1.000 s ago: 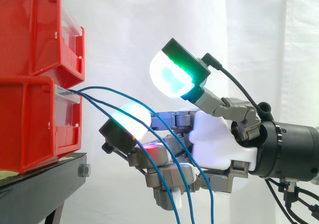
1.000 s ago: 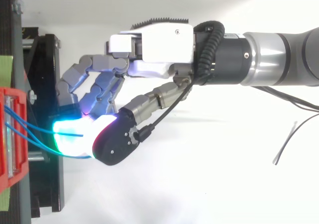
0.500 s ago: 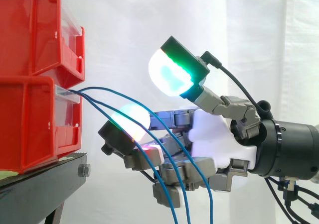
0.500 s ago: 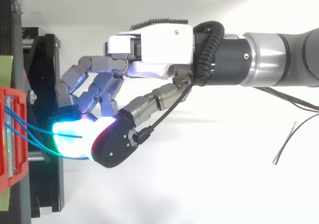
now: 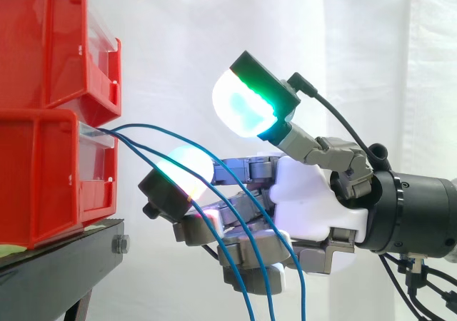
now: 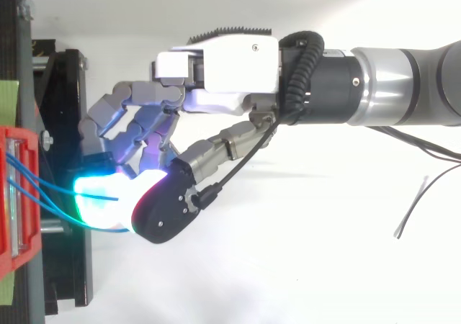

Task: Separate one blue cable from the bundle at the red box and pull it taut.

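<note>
White curtain (image 5: 214, 28) backs the work, and at 9 o'clock in the side view two red bins sit stacked on a black stand (image 5: 64, 253). The blue cables (image 5: 107, 131) leave the front of the lower red bin (image 5: 43, 178) close together, arch a little, then sag toward 5 o'clock across the hand (image 5: 314, 200), which comes in from 3 o'clock. Over the last second the lower fingers (image 5: 250, 260) have folded in under the palm and crept toward the bins, so they now lie right behind the hanging strands. The leading finger pad (image 5: 182, 167) has eased slightly toward 9 o'clock, and the thumb pad (image 5: 246, 107) has hardly moved. The thumb stands well apart at 12 o'clock of that pad, so the hand is spread with its lower fingers partly curled, and as far as I can judge no cable is pinched. The cables keep the same slack curve as before, so this looks like the hand gathering to single out one strand, with the pull not yet begun. From above, the glowing pad (image 6: 108, 194) hangs over the stand's edge, just beside the bin (image 6: 14, 259), with cables (image 6: 43, 187) running over it. The neighbouring strands run so close that closing could catch more than one, and the bin's front lip leaves little room toward 9 o'clock.
</note>
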`<state>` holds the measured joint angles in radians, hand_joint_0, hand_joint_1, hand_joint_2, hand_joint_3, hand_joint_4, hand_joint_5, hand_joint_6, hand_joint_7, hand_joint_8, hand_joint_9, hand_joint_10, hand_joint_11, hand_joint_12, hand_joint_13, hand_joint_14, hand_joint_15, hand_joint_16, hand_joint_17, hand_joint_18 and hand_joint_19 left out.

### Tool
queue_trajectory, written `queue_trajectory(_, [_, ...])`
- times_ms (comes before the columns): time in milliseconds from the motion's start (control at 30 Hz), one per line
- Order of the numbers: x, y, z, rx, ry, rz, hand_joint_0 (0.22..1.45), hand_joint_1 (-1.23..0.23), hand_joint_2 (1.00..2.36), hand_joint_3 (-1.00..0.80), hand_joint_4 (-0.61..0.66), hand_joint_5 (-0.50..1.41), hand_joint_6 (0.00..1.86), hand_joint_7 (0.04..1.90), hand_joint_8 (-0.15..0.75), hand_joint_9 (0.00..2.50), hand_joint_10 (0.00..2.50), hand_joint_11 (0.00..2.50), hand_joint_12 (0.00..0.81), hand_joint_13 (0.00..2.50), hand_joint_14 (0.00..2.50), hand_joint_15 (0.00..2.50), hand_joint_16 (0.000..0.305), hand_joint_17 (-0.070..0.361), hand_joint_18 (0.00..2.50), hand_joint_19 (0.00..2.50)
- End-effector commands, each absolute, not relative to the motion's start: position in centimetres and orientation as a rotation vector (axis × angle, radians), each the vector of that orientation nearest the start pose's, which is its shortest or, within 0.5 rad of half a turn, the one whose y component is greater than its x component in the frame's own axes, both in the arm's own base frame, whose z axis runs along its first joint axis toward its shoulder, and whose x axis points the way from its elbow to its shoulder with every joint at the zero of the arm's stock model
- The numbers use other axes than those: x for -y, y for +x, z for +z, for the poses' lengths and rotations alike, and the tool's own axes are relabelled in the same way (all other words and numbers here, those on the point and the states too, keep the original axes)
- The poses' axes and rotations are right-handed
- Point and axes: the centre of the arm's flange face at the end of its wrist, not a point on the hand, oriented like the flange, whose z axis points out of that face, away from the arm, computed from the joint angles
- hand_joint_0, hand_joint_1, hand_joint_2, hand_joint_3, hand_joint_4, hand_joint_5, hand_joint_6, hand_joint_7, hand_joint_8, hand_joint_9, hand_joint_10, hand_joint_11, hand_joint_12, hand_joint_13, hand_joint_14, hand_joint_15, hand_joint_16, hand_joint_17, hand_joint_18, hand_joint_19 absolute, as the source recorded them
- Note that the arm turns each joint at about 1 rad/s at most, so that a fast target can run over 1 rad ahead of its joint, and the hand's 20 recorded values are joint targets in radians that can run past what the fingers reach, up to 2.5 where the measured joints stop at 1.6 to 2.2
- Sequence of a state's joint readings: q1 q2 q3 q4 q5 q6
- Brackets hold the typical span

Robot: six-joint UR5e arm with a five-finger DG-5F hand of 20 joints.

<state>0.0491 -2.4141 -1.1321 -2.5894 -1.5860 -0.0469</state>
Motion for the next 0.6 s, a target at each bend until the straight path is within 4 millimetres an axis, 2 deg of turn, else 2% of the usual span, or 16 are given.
queue_trajectory(0, [9.16, 79.67, 20.77, -1.162, 1.036, 1.290, 0.53, -0.59, 1.00, -0.50, 0.23, -0.25, 0.90, 0.92, 0.349, 0.69, 0.01, 1.32, 0.368, 1.15, 0.02, 1.28, 0.046, 0.105, 1.07, 1.11])
queue_trajectory(167, [9.16, 79.65, 20.61, -1.164, 1.043, 1.292, 0.53, -0.59, 1.00, -0.50, 0.24, -0.25, 0.90, 0.93, 0.348, 0.67, 0.02, 1.26, 0.364, 1.17, 0.02, 1.20, 0.047, 0.106, 1.06, 1.04])
queue_trajectory(300, [8.91, 79.68, 20.61, -1.160, 1.052, 1.306, 0.53, -0.58, 1.00, -0.50, 0.24, -0.25, 0.90, 0.93, 0.351, 0.65, 0.02, 1.18, 0.362, 1.19, 0.02, 0.99, 0.048, 0.109, 1.04, 0.91])
queue_trajectory(433, [8.90, 79.68, 20.61, -1.157, 1.060, 1.316, 0.53, -0.58, 1.00, -0.50, 0.24, -0.25, 0.90, 0.94, 0.355, 0.65, 0.02, 1.14, 0.373, 1.20, 0.02, 0.91, 0.048, 0.107, 1.03, 0.87])
queue_trajectory(467, [8.78, 79.69, 20.61, -1.156, 1.062, 1.320, 0.53, -0.58, 1.00, -0.50, 0.24, -0.25, 0.90, 0.94, 0.357, 0.64, 0.02, 1.09, 0.378, 1.19, 0.02, 0.80, 0.047, 0.105, 1.01, 0.83])
queue_trajectory(567, [8.78, 79.69, 20.61, -1.154, 1.066, 1.325, 0.53, -0.58, 1.00, -0.50, 0.24, -0.25, 0.90, 0.94, 0.358, 0.64, 0.02, 1.08, 0.381, 1.18, 0.02, 0.75, 0.046, 0.105, 1.00, 0.83])
